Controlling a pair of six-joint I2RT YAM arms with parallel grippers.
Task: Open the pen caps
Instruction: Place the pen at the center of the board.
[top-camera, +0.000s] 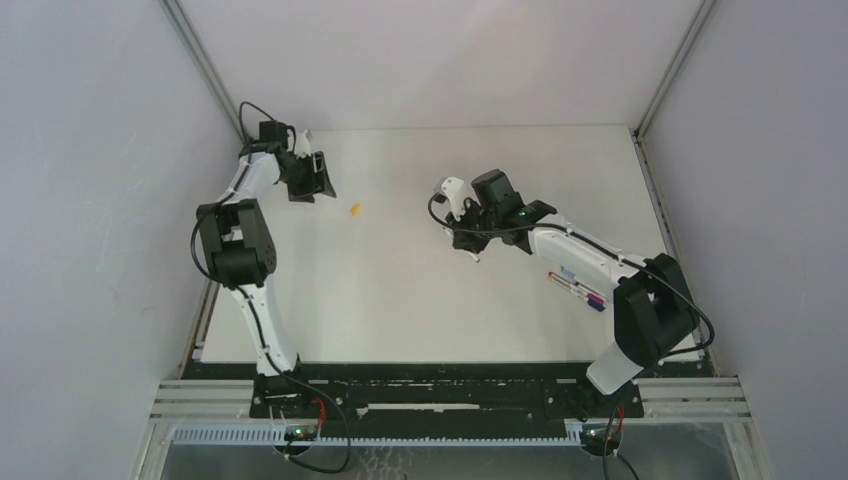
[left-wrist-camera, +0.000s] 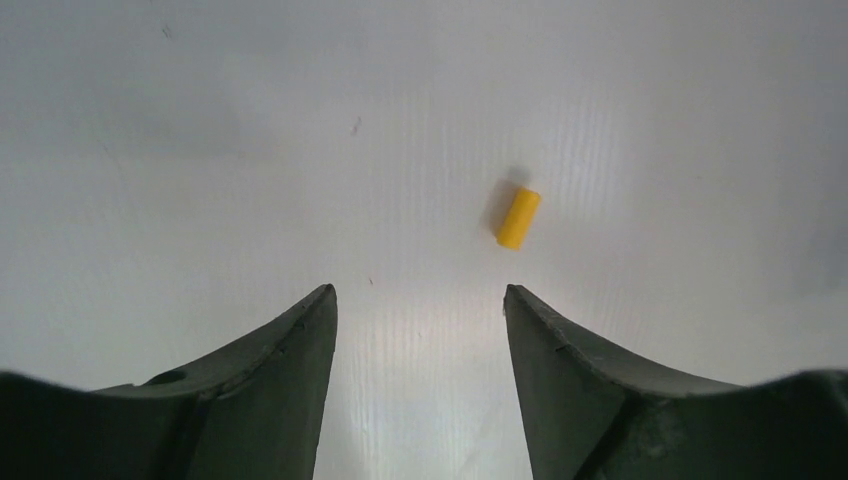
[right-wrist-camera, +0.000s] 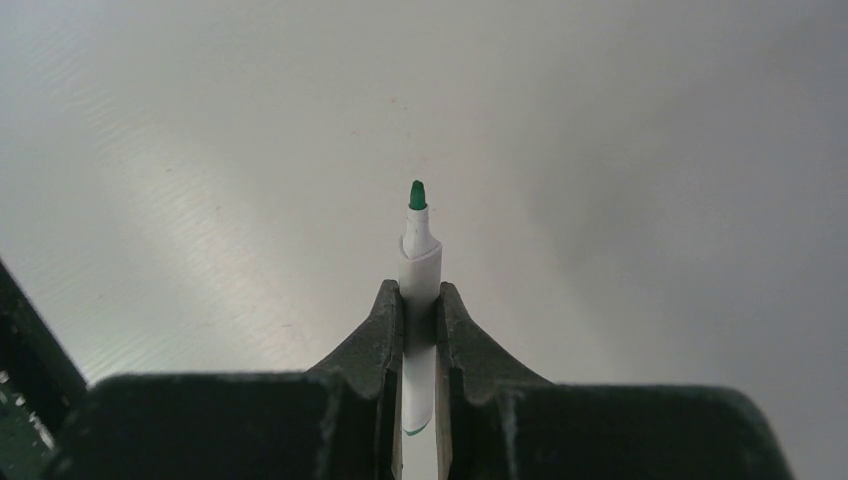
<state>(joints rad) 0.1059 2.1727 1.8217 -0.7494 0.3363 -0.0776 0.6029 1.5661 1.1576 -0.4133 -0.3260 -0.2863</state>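
Black left gripper (left-wrist-camera: 420, 295) hangs near the worktop's (top-camera: 400, 290) far-left corner, jaws apart and empty. A yellow cap (left-wrist-camera: 518, 217) lies loose just beyond them. Mid-worktop, the right gripper (right-wrist-camera: 421, 292) is clamped on a white pen (right-wrist-camera: 419, 250), green tip bare. More pens (top-camera: 578, 289) lie toward the right edge.

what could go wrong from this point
1. The uncapped pen in the right fingers has its green tip bare; touching the table would probably mark it.
2. The yellow cap lies loose on its side and may roll away.
3. The left fingers stand open just short of it; a sweep could knock it.
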